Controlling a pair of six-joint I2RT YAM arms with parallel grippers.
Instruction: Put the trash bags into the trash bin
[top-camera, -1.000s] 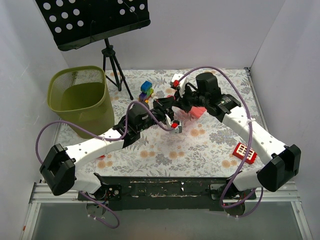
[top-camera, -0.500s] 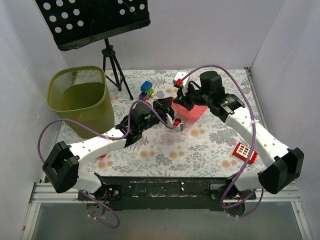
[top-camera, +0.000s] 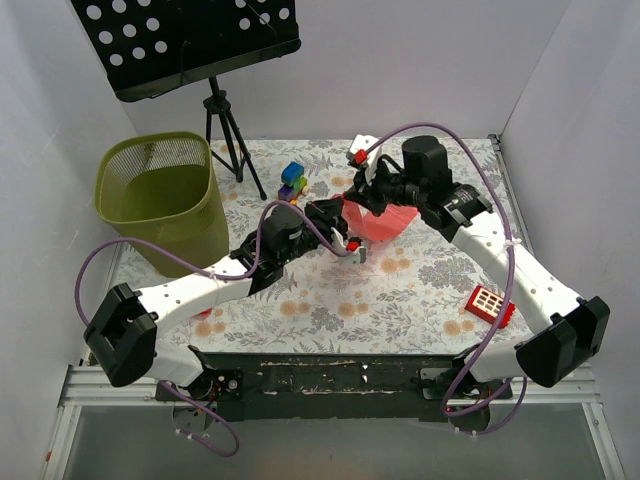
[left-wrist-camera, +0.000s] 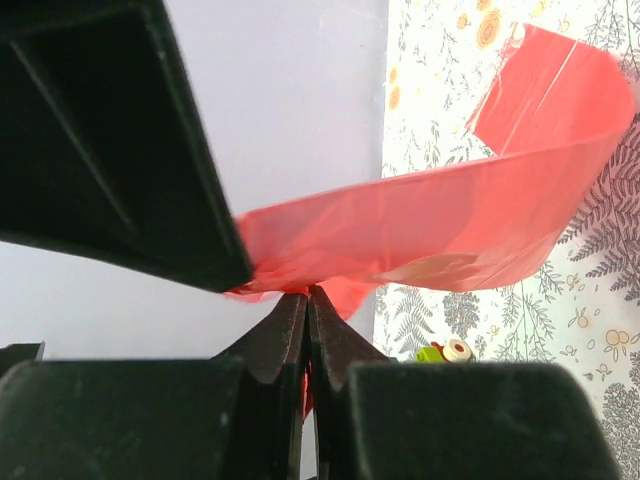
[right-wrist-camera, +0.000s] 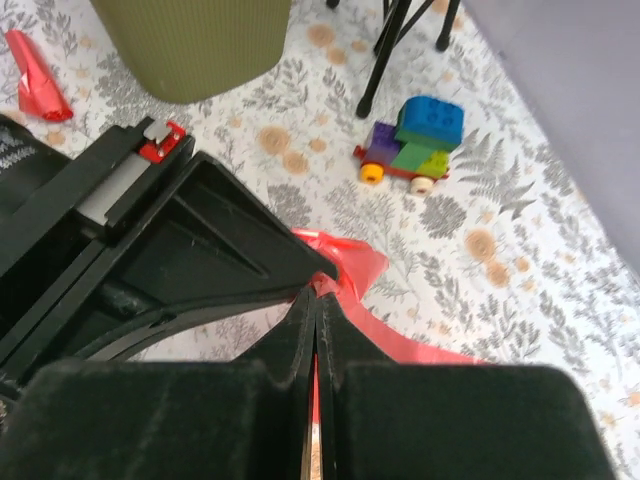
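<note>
Overhead and two wrist views
The top camera looks down on the table (top-camera: 420, 290); both close wrist cameras share the trash bag (left-wrist-camera: 450, 220).

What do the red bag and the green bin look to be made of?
The red bag looks like thin plastic film: glossy, seemingly translucent, curling and creasing softly. The green bin appears to be rigid matte plastic, with fine mesh walls holding a tapered shape.

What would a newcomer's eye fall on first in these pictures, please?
The red trash bag stands out first, a thin film held near the middle of the flowered table, pinched by the left gripper and the right gripper, both shut on it. Next comes the olive-green trash bin at the far left, with the black perforated music stand behind it.
</note>
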